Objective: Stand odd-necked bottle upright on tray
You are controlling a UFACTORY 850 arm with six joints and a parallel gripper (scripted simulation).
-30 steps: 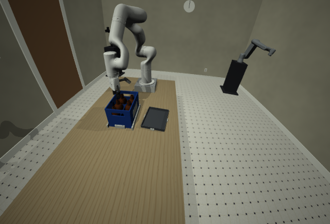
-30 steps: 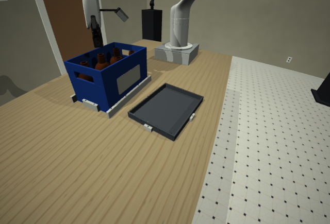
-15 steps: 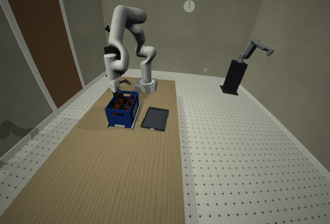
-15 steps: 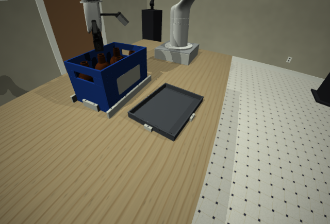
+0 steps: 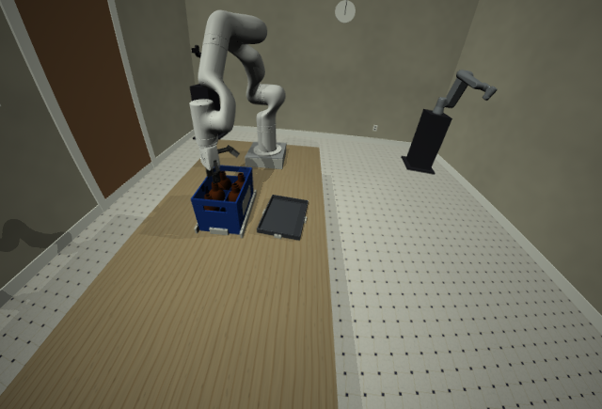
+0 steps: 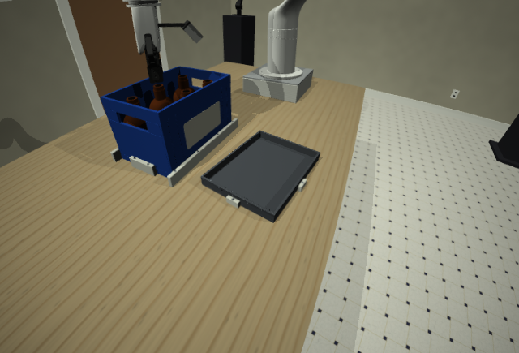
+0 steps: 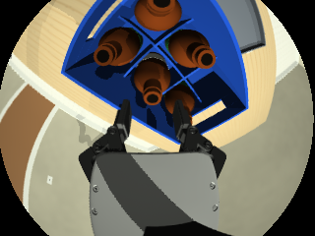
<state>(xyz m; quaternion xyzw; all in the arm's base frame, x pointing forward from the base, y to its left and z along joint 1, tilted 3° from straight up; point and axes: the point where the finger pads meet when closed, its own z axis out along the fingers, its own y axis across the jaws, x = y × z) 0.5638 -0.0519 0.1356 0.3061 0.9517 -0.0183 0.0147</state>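
A blue crate [image 6: 169,120] stands on the wooden table and holds several brown bottles, upright in its cells. In the wrist view the crate [image 7: 164,46] lies below me with the bottle mouths facing up. My gripper [image 7: 152,107] is open and empty. Its fingertips hang just above the crate's back edge, on either side of one bottle's neck [image 7: 153,94] without touching it. In the exterior view the gripper [image 6: 153,66] reaches down to the crate's far rim. The dark grey tray [image 6: 262,173] lies flat and empty to the right of the crate.
White stops hold the crate and the tray in place on the table. The arm's base [image 6: 278,83] stands behind the tray. A second small arm on a black pedestal [image 5: 427,139] stands on the floor far to the right.
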